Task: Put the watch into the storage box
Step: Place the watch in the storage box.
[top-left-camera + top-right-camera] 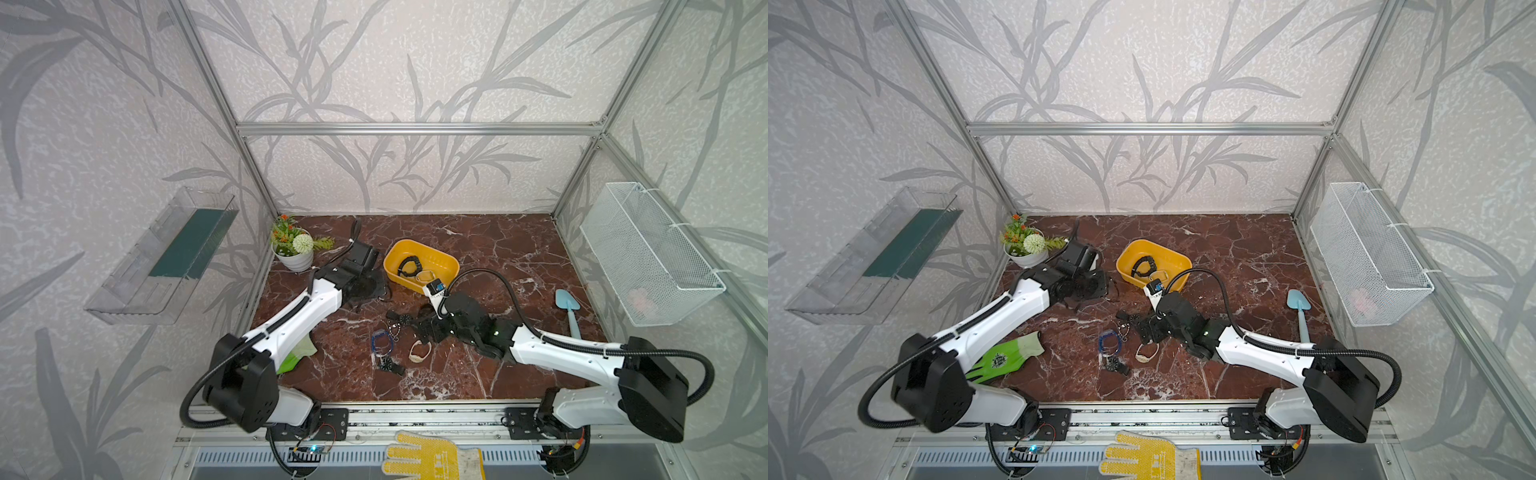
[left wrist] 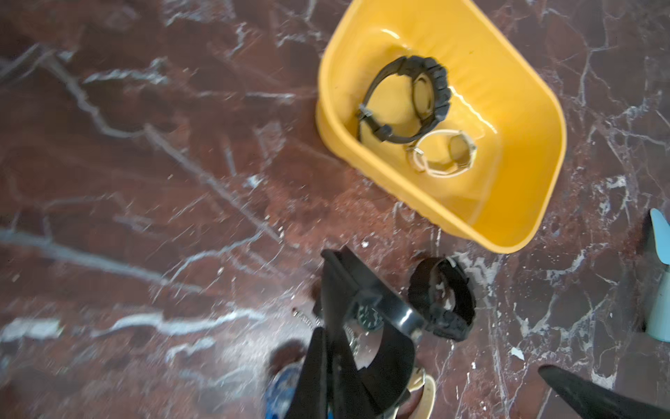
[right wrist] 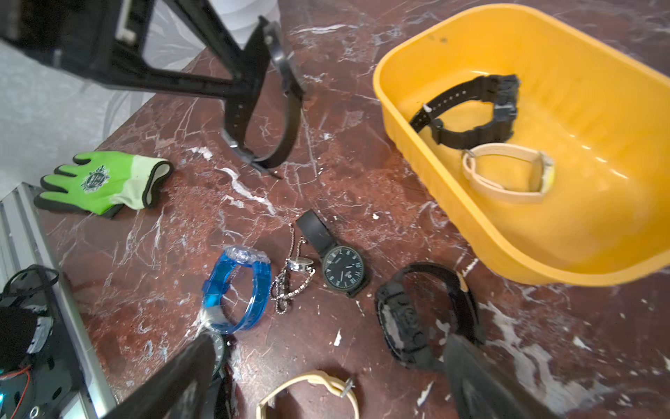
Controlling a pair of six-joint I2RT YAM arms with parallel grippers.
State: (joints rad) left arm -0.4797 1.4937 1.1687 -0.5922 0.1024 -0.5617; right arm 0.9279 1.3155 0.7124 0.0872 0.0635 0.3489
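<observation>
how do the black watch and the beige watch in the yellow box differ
The black watch is dark and chunky, the beige watch pale and slim. The black watch forms the bigger loop, the beige watch a smaller one. Both are closed into loops and lie inside the storage box.

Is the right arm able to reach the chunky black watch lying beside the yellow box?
Probably yes: its open fingers are close to the chunky black watch, and nothing covers it.

a lab-style robot test booth: aluminium frame (image 1: 415, 129), leaf-patterned wall panels (image 1: 395, 62), marble-look worktop (image 1: 498, 249), robot arms (image 1: 561, 357) bolted to a rail (image 1: 415, 419).
</observation>
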